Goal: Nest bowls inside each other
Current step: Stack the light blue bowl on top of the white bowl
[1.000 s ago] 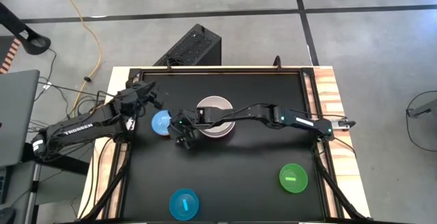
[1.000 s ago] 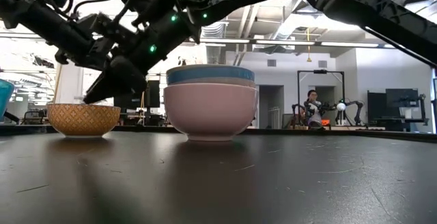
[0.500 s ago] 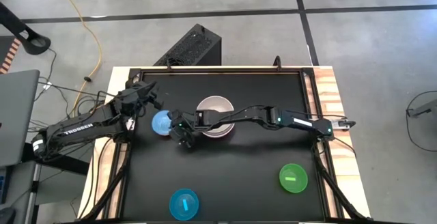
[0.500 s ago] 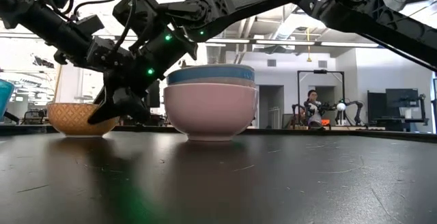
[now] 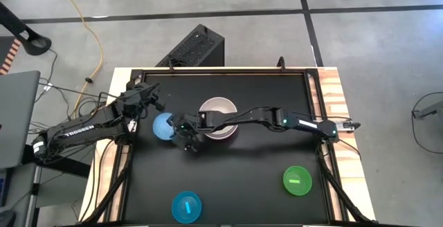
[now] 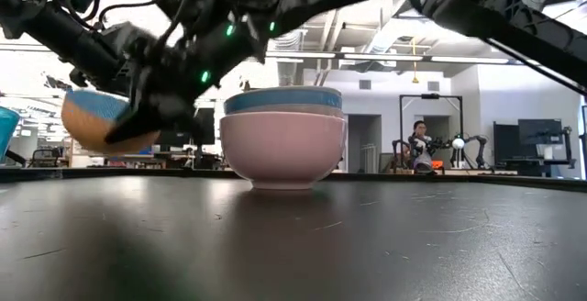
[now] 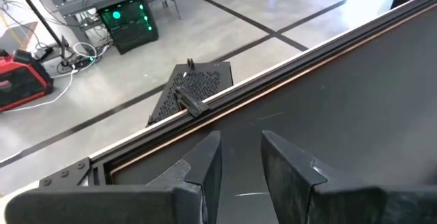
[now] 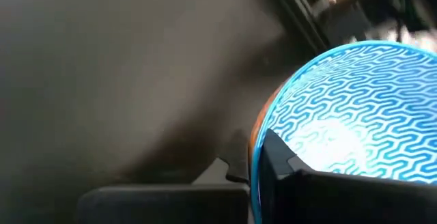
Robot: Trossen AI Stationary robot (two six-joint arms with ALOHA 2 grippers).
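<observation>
A small bowl (image 5: 163, 124), blue-patterned inside (image 8: 355, 108) and tan outside (image 6: 92, 122), hangs tilted just above the table, left of a stack of bowls (image 5: 218, 115). In the low view the stack (image 6: 282, 140) has a pink bowl at the bottom and a blue rim on top. My right gripper (image 5: 178, 130) reaches across past the stack and is shut on the small bowl. A green bowl (image 5: 297, 180) sits on the table near right, a cyan bowl (image 5: 186, 207) near the front edge. My left gripper (image 7: 239, 159) waits open over the table's far left part (image 5: 151, 94). My right gripper pinches the small bowl's rim (image 8: 258, 149) on the side toward the stack, one finger (image 8: 287, 162) inside the bowl and one outside. The fingers slant down from the table's right. The bowl is lifted clear of the table and tipped.
The black table has a raised frame (image 5: 221, 70) along its far edge, and wooden strips (image 5: 332, 95) border its sides. A dark box (image 5: 194, 47) and cables lie on the floor beyond. A person (image 6: 420, 145) stands far back in the room.
My right gripper has come down over the small bowl, rolled, and shut on its rim. The bowl, which stood on the table, is now lifted clear and tipped.
</observation>
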